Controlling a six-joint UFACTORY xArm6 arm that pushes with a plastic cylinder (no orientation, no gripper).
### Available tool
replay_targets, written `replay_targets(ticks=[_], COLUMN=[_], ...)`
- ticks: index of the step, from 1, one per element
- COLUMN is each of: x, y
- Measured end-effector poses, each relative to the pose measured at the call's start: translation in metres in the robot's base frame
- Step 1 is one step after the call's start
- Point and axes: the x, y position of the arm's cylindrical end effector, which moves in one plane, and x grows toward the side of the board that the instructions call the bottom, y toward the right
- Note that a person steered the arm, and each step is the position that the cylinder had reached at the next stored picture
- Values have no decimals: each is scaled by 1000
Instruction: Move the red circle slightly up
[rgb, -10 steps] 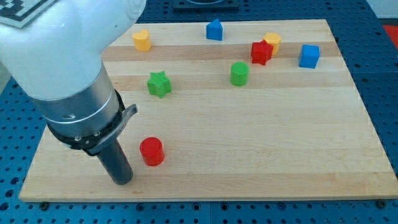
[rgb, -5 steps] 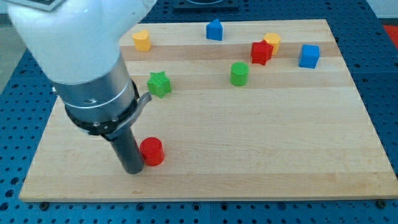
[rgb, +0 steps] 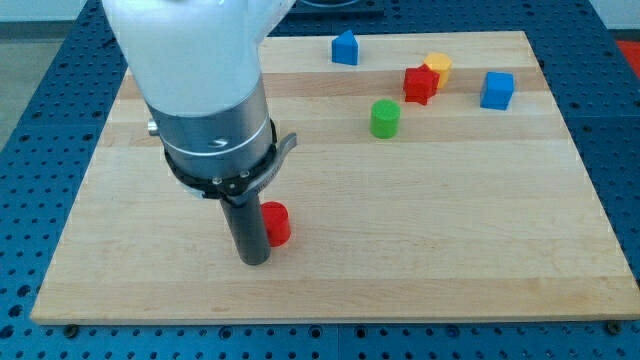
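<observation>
The red circle (rgb: 277, 223) is a short red cylinder on the wooden board (rgb: 420, 230), left of centre and low in the view. My tip (rgb: 254, 259) rests on the board, touching the red circle's lower left side. The dark rod covers part of the circle's left edge. The arm's white and grey body fills the upper left of the view.
A green cylinder (rgb: 385, 118) stands above centre. A red block (rgb: 420, 85) touches a yellow block (rgb: 437, 68) at the upper right. A blue cube (rgb: 497, 90) is further right, and a blue block (rgb: 345, 48) at the top. The arm hides the board's upper left.
My tip has moved right and slightly up, met the red circle and pushed it right and a little up. The arm now hides the green star and the yellow block at upper left.
</observation>
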Motion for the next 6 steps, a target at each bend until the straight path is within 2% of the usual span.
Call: replay_targets(ticks=[4, 6], x=[-2, -2], y=[-2, 23])
